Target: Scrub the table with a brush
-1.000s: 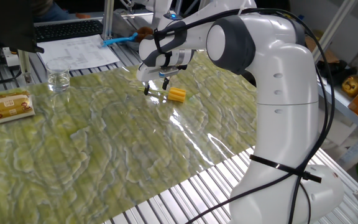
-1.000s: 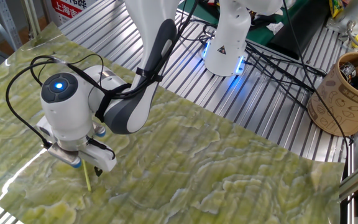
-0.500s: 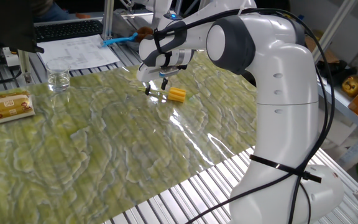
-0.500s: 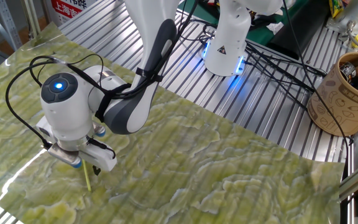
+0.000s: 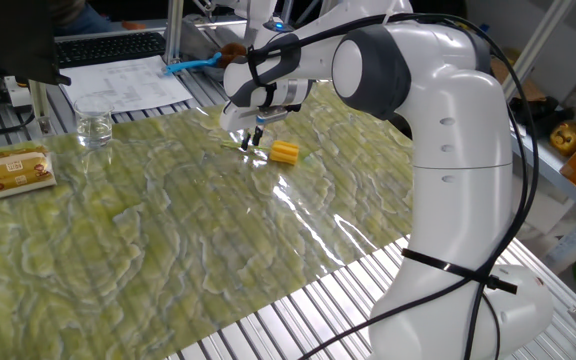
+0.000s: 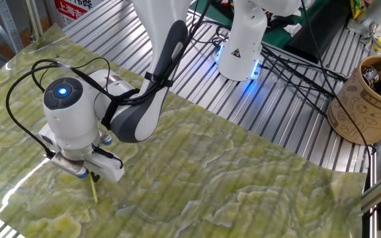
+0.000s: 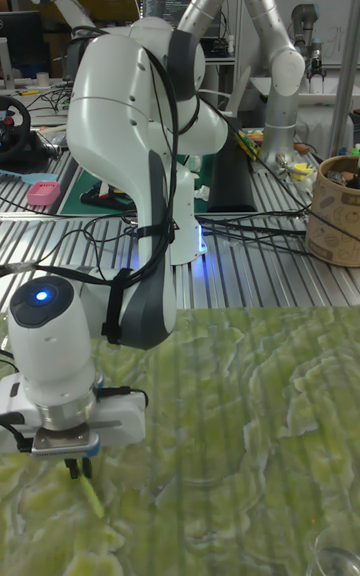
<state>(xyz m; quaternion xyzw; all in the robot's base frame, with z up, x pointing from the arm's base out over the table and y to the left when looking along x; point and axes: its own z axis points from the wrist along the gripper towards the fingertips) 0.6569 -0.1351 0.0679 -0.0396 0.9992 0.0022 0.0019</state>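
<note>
A white Franka arm bends low over the table [image 5: 168,250], its glossy green-yellow marbled sheet lying across silver ribbed metal slats that show bare at the near edge. Near the sheet's middle the gripper [image 5: 252,138] points straight down, its two dark fingers drawn together around the thin pale stick of the brush [image 5: 284,152] — the ribbed, corn-yellow head lies on the sheet just beside the fingers, on the arm's side. At the left edge a tan rectangular packet [image 5: 14,169] rests on the sheet, and a clear glass [image 5: 94,129] stands farther back beside white printed papers [image 5: 128,83]. Behind those, a blue-handled brush [image 5: 196,61] lies on the bare slats.

The other fixed view shows what the first hides — the free end of the stick [image 6: 94,191] slanting out from under the gripper [image 6: 94,176], flat on the sheet, while the yellow head is out of sight behind the wrist. It also takes in a brown patterned cup [image 6: 362,99] at the far right, with cables across the slats.

The tall fixed view looks at the gripper [image 7: 74,468] head-on, the pale stick [image 7: 91,499] angling down below the closed fingertips.
</note>
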